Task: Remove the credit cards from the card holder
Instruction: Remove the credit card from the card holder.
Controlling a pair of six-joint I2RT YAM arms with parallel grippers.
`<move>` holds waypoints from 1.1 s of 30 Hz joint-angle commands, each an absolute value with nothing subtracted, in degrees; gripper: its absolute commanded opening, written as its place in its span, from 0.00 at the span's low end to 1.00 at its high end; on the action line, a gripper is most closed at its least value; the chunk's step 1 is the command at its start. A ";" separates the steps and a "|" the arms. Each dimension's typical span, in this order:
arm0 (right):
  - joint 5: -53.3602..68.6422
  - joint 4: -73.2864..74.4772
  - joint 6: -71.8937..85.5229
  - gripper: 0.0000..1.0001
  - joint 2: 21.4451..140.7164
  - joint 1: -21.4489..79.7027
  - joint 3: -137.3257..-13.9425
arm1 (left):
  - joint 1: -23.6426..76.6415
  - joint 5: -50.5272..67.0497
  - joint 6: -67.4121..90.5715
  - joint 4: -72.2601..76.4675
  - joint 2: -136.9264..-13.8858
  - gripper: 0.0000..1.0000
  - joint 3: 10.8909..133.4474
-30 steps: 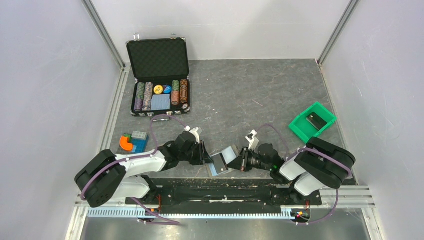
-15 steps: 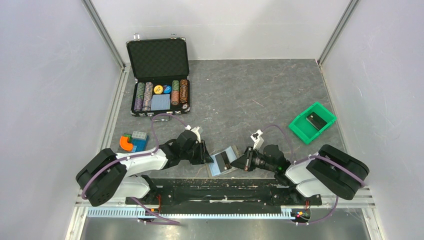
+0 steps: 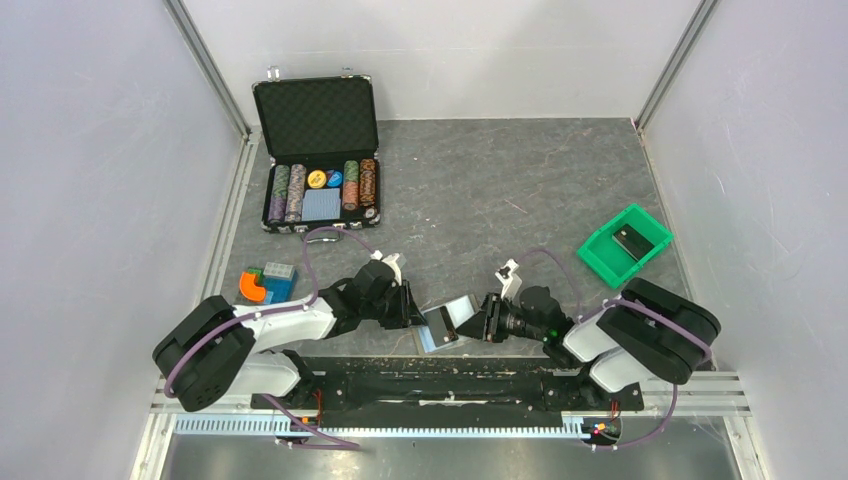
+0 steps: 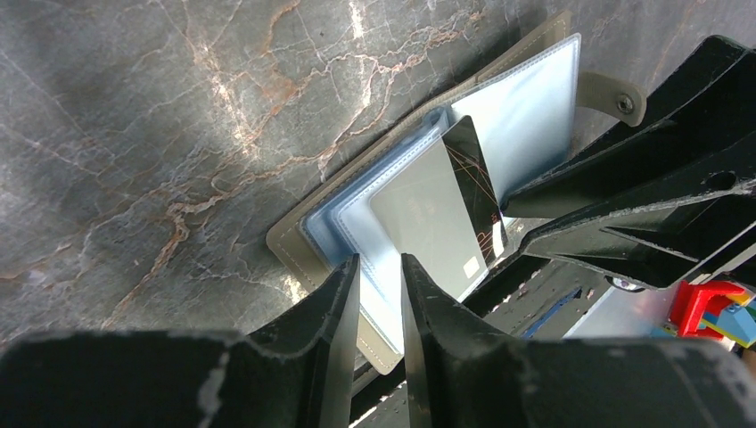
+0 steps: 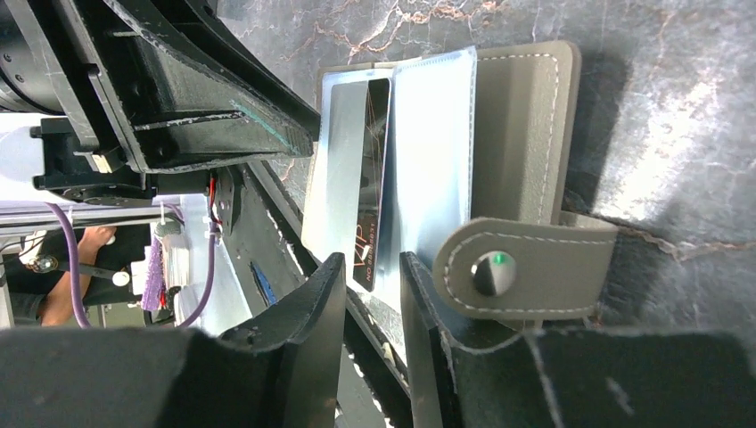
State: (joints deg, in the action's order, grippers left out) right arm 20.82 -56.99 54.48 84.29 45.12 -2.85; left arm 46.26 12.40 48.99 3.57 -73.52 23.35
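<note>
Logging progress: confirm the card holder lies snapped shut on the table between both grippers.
Not shut: the card holder lies open on the table between the left gripper and right gripper, a dark card showing. The right wrist view shows it.

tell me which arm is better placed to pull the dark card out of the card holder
Right. The right gripper has open jaws lined up with the end of the dark card, while the left gripper has its fingers parted at the card holder's edge.

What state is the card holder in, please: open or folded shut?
Open: the card holder lies spread, its clear sleeves and a dark card showing.
</note>
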 commanded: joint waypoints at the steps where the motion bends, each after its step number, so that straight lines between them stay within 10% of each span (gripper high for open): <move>1: 22.07 -61.29 54.90 0.31 86.59 45.00 -4.49 | 46.48 12.30 47.46 4.38 -74.30 0.30 22.83; 13: 23.80 -64.67 56.07 0.24 90.99 45.09 -6.09 | 46.49 12.92 47.72 5.84 -74.94 0.30 22.25; 21: 23.26 -67.78 57.36 0.01 90.87 45.10 -4.78 | 46.45 12.49 47.14 5.44 -74.90 0.30 22.14; 33: 20.73 -65.20 56.50 0.00 84.77 43.42 -0.89 | 46.49 9.80 44.57 1.41 -73.03 0.31 22.93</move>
State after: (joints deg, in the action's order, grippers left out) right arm 22.50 -65.28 57.49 88.01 44.05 -1.85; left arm 46.26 12.34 47.97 4.82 -73.65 22.94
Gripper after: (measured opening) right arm 0.006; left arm 0.306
